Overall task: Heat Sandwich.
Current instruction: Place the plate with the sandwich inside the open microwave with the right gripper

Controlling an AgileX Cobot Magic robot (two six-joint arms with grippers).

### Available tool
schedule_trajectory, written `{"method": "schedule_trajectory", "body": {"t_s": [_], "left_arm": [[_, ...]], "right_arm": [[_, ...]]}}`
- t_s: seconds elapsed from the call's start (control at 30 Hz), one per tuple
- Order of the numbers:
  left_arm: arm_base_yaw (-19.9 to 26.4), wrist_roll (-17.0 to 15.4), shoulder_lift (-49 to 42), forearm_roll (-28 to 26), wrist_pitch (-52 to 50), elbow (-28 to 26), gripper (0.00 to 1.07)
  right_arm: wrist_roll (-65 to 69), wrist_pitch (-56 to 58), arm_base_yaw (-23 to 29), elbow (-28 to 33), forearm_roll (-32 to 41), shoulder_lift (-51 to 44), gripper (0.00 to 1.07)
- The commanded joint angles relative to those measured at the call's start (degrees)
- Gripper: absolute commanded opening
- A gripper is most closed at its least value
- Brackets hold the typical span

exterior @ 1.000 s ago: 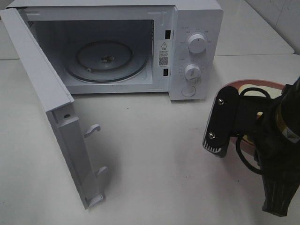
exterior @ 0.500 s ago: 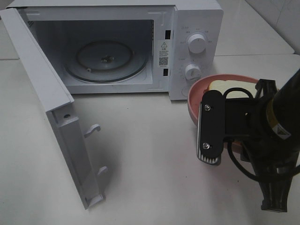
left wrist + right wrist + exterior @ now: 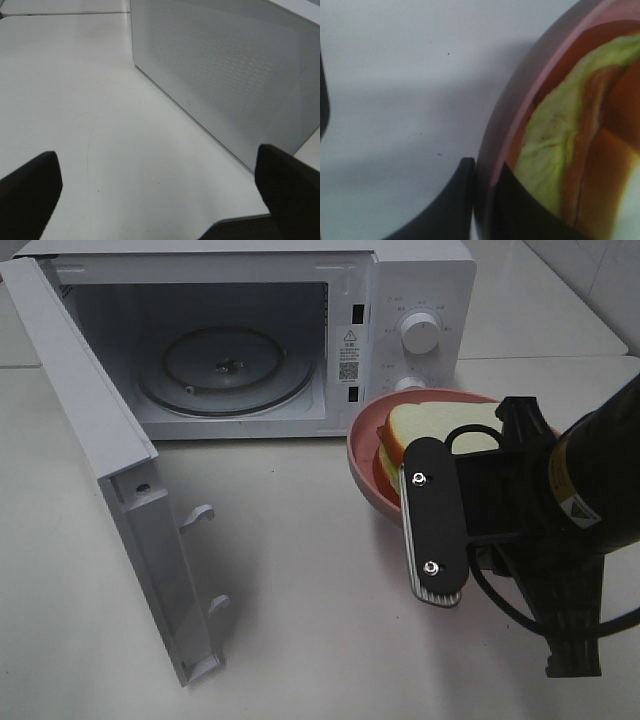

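The sandwich (image 3: 432, 424), white bread over orange filling and a green layer, lies on a round pink plate (image 3: 361, 458) held above the table just right of the microwave's opening. In the right wrist view my right gripper (image 3: 483, 192) is shut on the plate's rim (image 3: 501, 135), one finger outside and one inside, with the sandwich (image 3: 555, 155) beside it. The right arm (image 3: 585, 490) covers the plate's near side. My left gripper (image 3: 160, 200) stands open and empty over bare table, facing the outer face of the microwave door (image 3: 225, 75); the high view does not show it.
The white microwave (image 3: 425, 290) stands at the back with its door (image 3: 95, 445) swung open toward the front left. A glass turntable (image 3: 225, 368) lies inside the cavity. Two knobs (image 3: 420, 332) sit on the right panel, close behind the plate.
The right gripper has carried the plate and sandwich leftward, from the right edge toward the microwave's front. The sandwich now shows more. The left gripper stayed open.
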Motion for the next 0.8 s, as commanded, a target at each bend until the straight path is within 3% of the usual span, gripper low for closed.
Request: {"method": "schedule_trajectory", "body": {"t_s": [0.03,0.27,0.8], "left_arm": [[0.3,0.0,-1.2,-0.6,-0.5,0.1,0.98],[0.3,0.0,-1.2,-0.6,-0.5,0.1,0.98],[0.3,0.0,-1.2,-0.6,-0.5,0.1,0.98]], "right_arm": [[-0.7,-4.1,0.3,0.1,-1.5,-0.6,0.03],[-4.0,-6.7,0.3,0.1,-1.5,-0.6,0.0],[-27.2,-8.1,-0.1,0.1,0.7,-0.4,0.0]]}}
